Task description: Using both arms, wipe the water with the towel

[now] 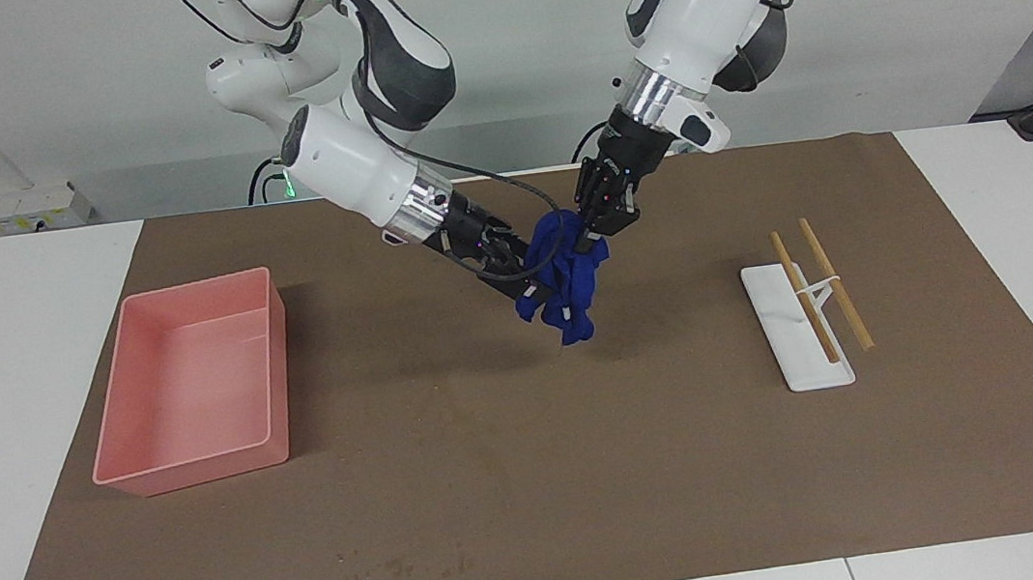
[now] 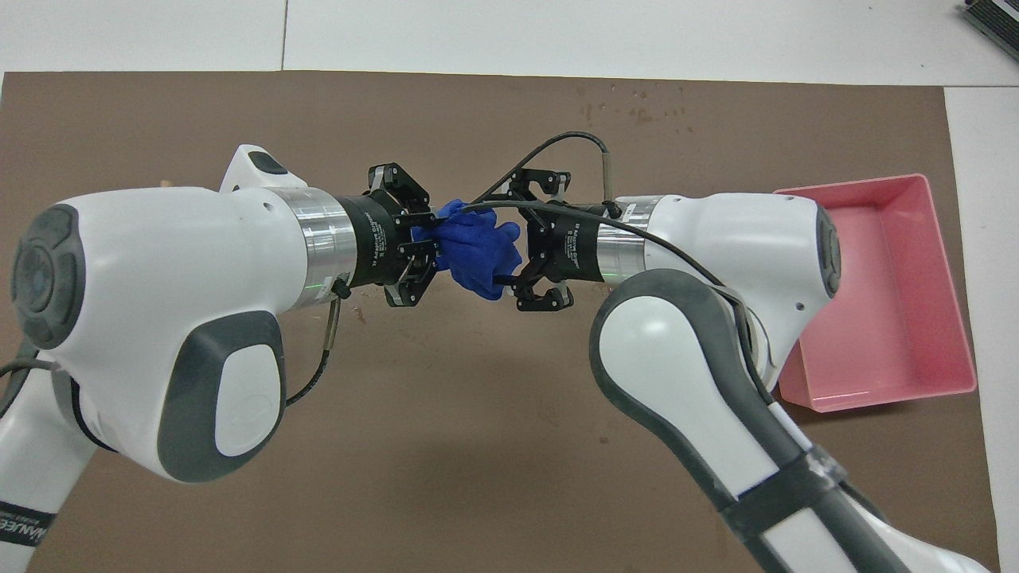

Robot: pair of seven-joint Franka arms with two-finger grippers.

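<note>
Left gripper, black, two-finger: closed on the upper part of the towel, raised over the middle of the surface. The printed label on its body is too small to read.

Right gripper, black, two-finger: open around the same towel from the right arm's end, likewise raised over the middle of the surface. A black cable loops over its wrist.

Towel, small royal-blue soft cloth, heavily folded: bunched between the two grippers and held by the left one, its lower folds hanging toward the surface; whether its lowest tip touches the surface cannot be told.

Surface, brown mat laid over a white table: faint dark specks mark it near the edge farthest from the robots.

Tray, pink rectangular plastic, high-walled: on the mat toward the right arm's end, well apart from the towel.

Rack, flat white base carrying two wooden sticks: on the mat toward the left arm's end, well apart from the towel.
</note>
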